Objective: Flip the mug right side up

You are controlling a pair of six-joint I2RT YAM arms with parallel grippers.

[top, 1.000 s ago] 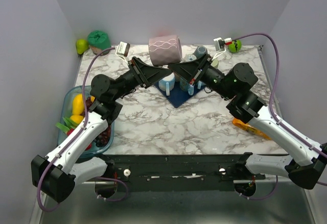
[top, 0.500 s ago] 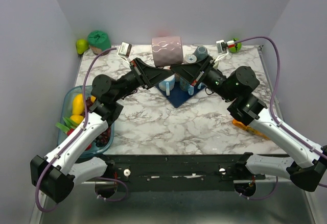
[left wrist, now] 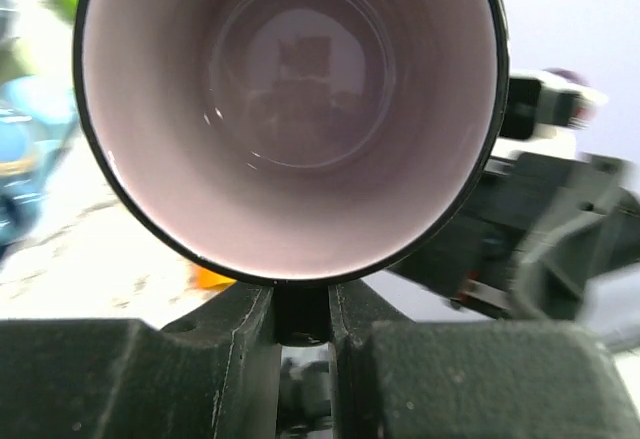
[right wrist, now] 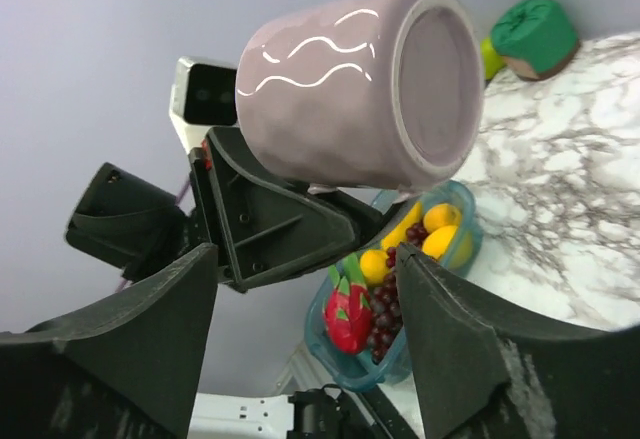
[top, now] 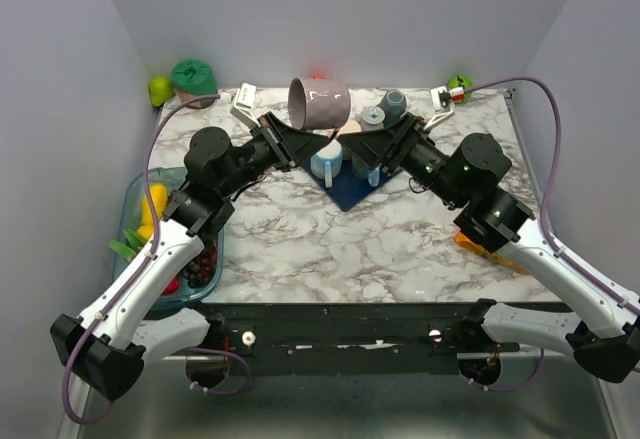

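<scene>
Marbled bench (top: 330,244) lies beneath both arms. Left gripper (left wrist: 303,311) is clamped on the mug (left wrist: 290,109) at its handle, holding it in the air on its side, mouth facing that wrist. Right gripper (right wrist: 305,256) is spread wide just below the mug's base end. Fruit tub (top: 150,224) sits at the bench's left edge.

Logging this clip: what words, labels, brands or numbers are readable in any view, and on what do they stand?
No readable text in any view.
mug: only white wavy lines, no writing.
left wrist camera box: no legible marking; any label is too small to read.
</scene>
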